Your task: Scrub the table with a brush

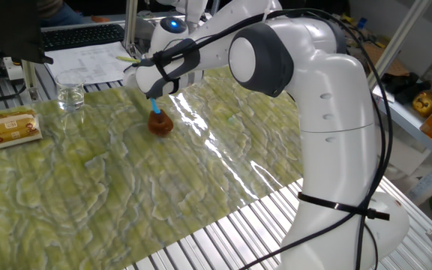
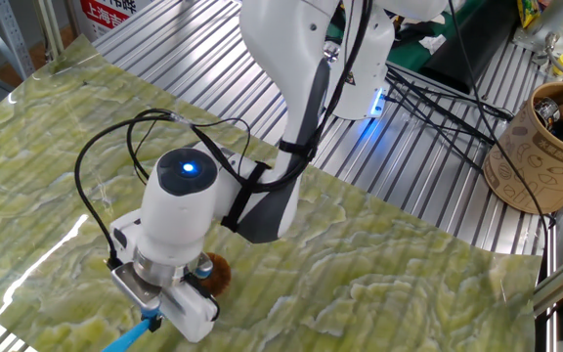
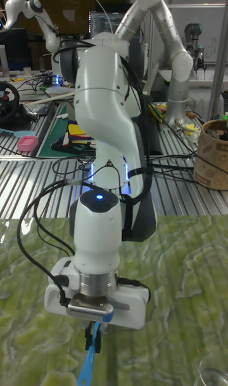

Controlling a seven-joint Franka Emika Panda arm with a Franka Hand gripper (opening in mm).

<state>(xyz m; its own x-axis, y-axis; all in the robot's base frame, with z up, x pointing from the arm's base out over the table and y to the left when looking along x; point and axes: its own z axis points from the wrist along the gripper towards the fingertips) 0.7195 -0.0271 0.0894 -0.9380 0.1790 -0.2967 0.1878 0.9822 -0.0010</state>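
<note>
The brush stands bristles-down on the table at about eleven o'clock of the marbled sheet; the gripper is clenched on its blue handle; pressing too hard could wrinkle the glossy sheet or tip the brush.

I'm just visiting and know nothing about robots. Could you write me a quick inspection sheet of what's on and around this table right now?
Surface: the table is ribbed metal slats, mostly covered by a glossy, wrinkled yellow-green sheet.
Job's things: the brush stands with its reddish-brown head on the sheet, blue handle up.
Clutter: a tan box and a clear glass near the sheet's far edge.
Gripper: the gripper is shut on the brush handle.
Cables: black cables loop off the wrist; more lie across the slats.
Surroundings: a brown patterned cup holding tools at the table's side, another robot arm behind, papers and a keyboard.
</note>
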